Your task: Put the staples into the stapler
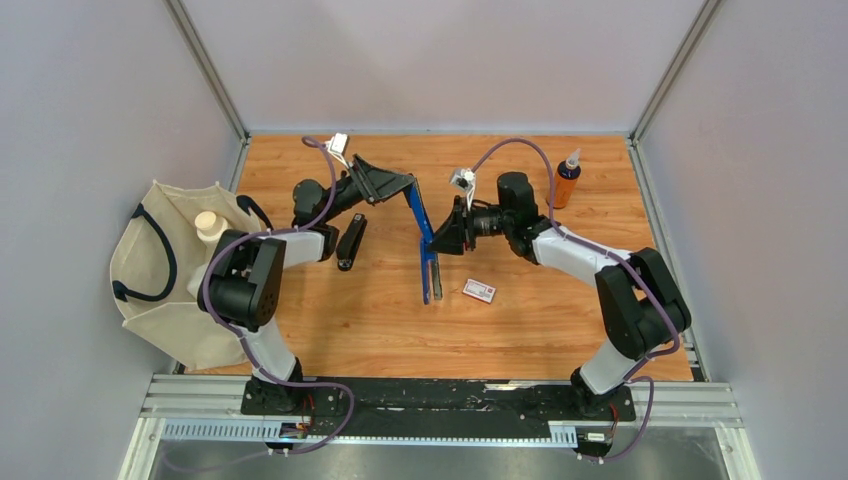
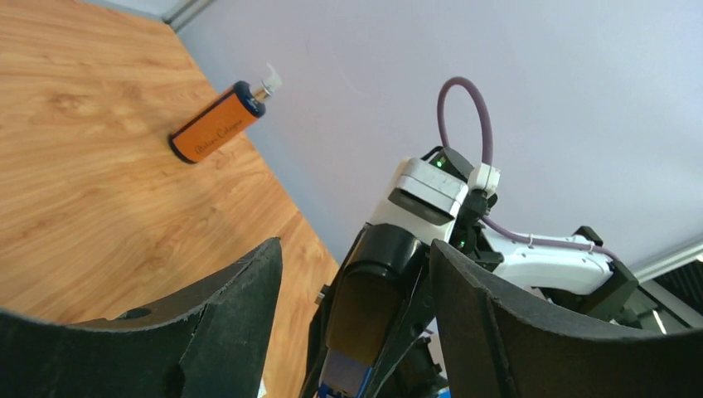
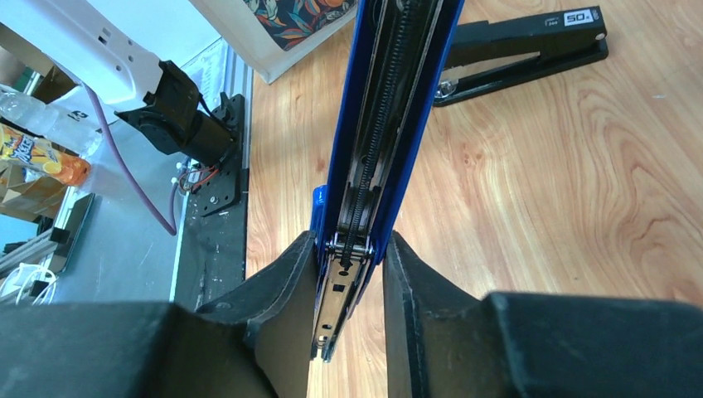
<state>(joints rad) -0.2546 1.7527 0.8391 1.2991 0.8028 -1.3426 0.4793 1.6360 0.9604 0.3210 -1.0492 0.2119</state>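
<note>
Status: magazine opened, loading not yet done. The right tool (image 3: 352, 249) is clamped on the blue stapler (image 3: 390, 108) near its hinge, with the cover swung up (spring rail exposed). The left tool (image 2: 355, 249) stands spread wide and grips nothing. The staples box (image 1: 479, 291) lies on the counter (image 1: 380, 320), just beside the stapler's base; no loose strip is visible. Remaining: extract a strip, seat it in the channel, close the cover.
</note>
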